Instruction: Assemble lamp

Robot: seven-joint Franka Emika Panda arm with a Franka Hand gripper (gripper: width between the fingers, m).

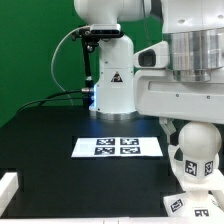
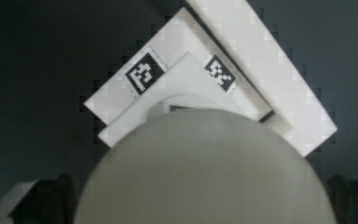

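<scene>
In the lower right of the exterior view, the round-headed white plastic bulb (image 1: 196,143) stands upright on the white base. The wrist view shows the square white block base (image 2: 131,100), with black-and-white tags, beneath it; whether the bulb is screwed into the base cannot be told. The two-finger gripper (image 2: 194,205) hangs over the bulb, its dark fingers (image 2: 43,200) spread wide and clear of the bulb's sides. The marker board (image 1: 118,146) lies mid-frame.
</scene>
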